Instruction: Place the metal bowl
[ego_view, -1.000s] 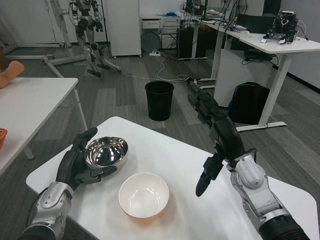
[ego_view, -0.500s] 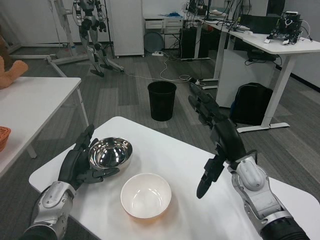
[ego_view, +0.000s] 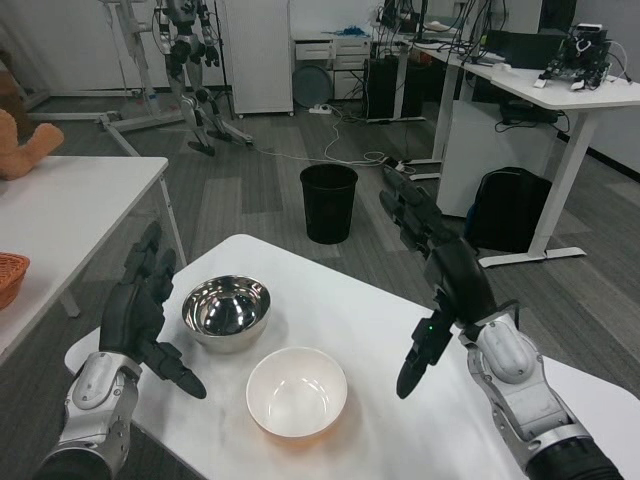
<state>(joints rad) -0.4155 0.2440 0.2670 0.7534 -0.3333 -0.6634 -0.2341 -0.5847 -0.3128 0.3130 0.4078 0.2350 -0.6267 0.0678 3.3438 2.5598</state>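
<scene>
Two bowls sit on the white counter (ego_view: 330, 300): nearest, a white bowl (ego_view: 297, 391), and just behind it to the left the metal bowl (ego_view: 226, 311). Half a second ago the left hand (ego_view: 140, 310) gripped its rim; now that hand has drawn clear, fingers spread and empty, so the placing looks finished. Further right, the right hand (ego_view: 440, 285) hovers open. Beyond stands a black bin (ego_view: 328, 202).

Two bowls sit on the white table (ego_view: 330, 300): one metal bowl (ego_view: 226, 311) and one white bowl (ego_view: 297, 392). Two black robot hands are raised above it, left hand (ego_view: 140, 305) and right hand (ego_view: 440, 275). One black waste bin (ego_view: 328, 202) stands on the floor behind.
</scene>
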